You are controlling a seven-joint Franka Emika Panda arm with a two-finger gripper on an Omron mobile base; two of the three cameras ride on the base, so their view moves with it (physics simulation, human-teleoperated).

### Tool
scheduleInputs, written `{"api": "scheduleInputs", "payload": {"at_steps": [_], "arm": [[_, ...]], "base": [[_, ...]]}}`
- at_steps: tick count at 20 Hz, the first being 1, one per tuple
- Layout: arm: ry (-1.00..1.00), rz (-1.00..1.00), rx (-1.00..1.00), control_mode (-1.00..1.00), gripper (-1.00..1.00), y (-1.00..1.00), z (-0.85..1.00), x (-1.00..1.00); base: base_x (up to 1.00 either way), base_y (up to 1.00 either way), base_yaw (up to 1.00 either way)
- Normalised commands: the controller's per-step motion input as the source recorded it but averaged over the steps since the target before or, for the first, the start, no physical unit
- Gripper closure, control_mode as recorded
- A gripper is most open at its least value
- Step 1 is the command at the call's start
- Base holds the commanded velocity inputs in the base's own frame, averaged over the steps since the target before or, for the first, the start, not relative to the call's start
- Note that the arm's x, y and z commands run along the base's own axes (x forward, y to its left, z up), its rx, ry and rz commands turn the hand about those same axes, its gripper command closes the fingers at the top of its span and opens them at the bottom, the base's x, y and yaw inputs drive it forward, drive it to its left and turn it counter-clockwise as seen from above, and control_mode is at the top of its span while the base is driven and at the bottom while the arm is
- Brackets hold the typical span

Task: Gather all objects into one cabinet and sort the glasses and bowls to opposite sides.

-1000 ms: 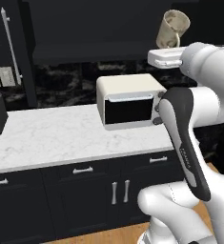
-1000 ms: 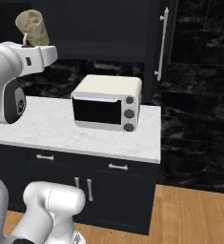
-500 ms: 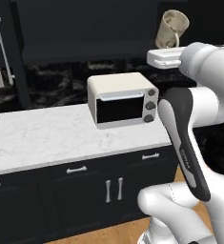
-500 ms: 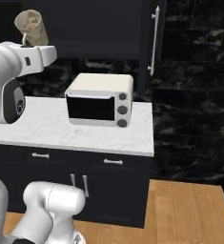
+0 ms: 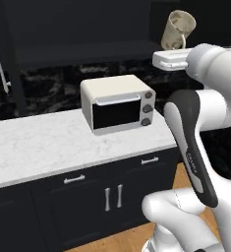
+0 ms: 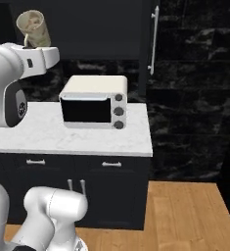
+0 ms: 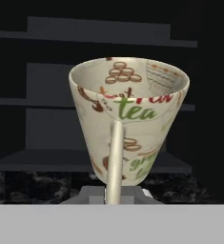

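A cream mottled cup (image 5: pixel 178 28) printed with tea words is held high above the counter, tilted, with my gripper (image 5: pixel 174 48) shut on its base. From the other side, the cup (image 6: pixel 33 28) sits on top of the gripper (image 6: pixel 34 45) at the upper left. In the hand view the cup (image 7: pixel 130 114) stands close up, mouth toward the top, over the gripper (image 7: pixel 114 193). A black wall cabinet door with a long silver bar handle (image 6: pixel 154 40) hangs right of the cup. Dark shelves (image 7: pixel 108 162) lie behind the cup. The other cups and the bowl are out of view.
A white toaster oven (image 5: pixel 119 103) stands on the marble counter (image 5: pixel 38 142), with black drawers and doors (image 5: pixel 107 189) beneath. The counter ends at its right edge (image 6: pixel 148 142) beside a black stone wall (image 6: pixel 195 98). Wooden floor (image 6: pixel 185 215) lies below.
The whole scene has slid left in both base views, so the base has moved. The cup stays in the shut gripper, held at the same height.
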Motion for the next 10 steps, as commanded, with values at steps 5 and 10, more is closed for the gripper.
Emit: {"api": "scheduleInputs", "payload": {"at_steps": [5,10], "arm": [[0.0,0.0,0.0,1.0,1.0,0.0,0.0,0.0],[0.0,0.0,0.0,1.0,1.0,0.0,0.0,0.0]], "base": [[-0.29,0.68,-0.11],[-0.26,0.22,-0.27]]}}
